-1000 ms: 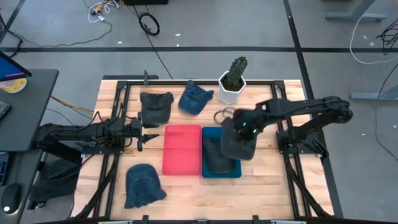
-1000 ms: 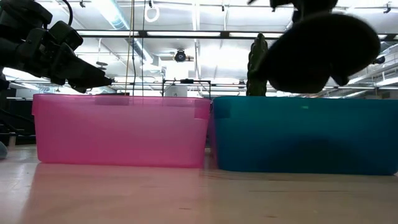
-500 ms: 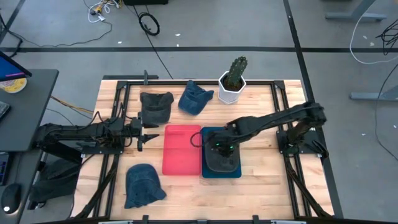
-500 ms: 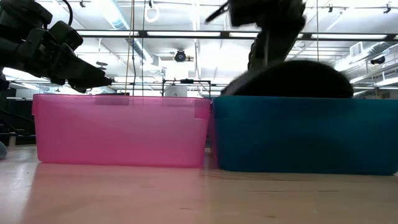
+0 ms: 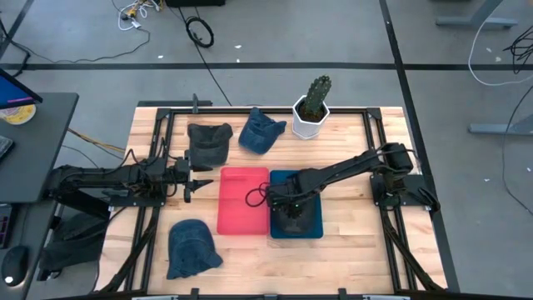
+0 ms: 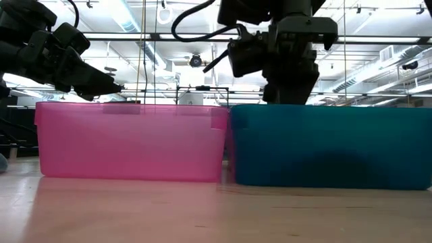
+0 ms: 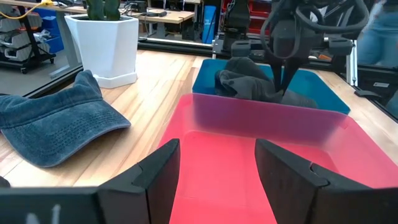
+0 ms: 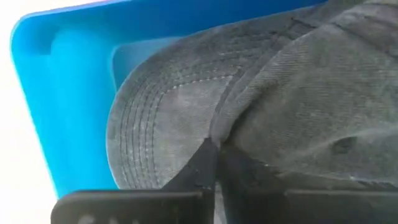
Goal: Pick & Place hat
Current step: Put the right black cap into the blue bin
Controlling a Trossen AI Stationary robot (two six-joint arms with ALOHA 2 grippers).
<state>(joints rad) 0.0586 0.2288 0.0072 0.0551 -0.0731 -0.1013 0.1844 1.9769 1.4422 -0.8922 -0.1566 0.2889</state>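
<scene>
A dark grey hat (image 8: 280, 106) lies in the blue bin (image 5: 321, 232), its brim toward one bin wall (image 8: 62, 93). My right gripper (image 5: 287, 204) reaches down into that bin and is shut on the hat; in the low view the bin wall (image 6: 324, 145) hides its fingertips. The left wrist view shows the hat (image 7: 249, 81) bunched under the right gripper (image 7: 283, 62). My left gripper (image 5: 200, 179) waits open at the left of the pink bin (image 5: 243, 200), with its fingers (image 7: 165, 174) just short of the bin's edge. My right gripper pinches a ridge of the hat's cloth (image 8: 214, 134) between its two shut fingers (image 8: 202, 165), where the stitched brim meets the crown. It comes from above, pointing down. The hat rests inside the blue bin, slack around the fingers.
Three more hats lie on the table: a dark grey one (image 5: 208, 142) and a blue one (image 5: 262, 132) at the far side, and a blue one (image 5: 190, 246) near the left front. A potted cactus (image 5: 312, 107) stands beyond the blue bin.
My right gripper has moved down and toward the table's left, carrying the hat from above the blue bin's rim into the bin. The hat, which hung clear below the gripper, now lies inside the bin, out of sight in the low view.
</scene>
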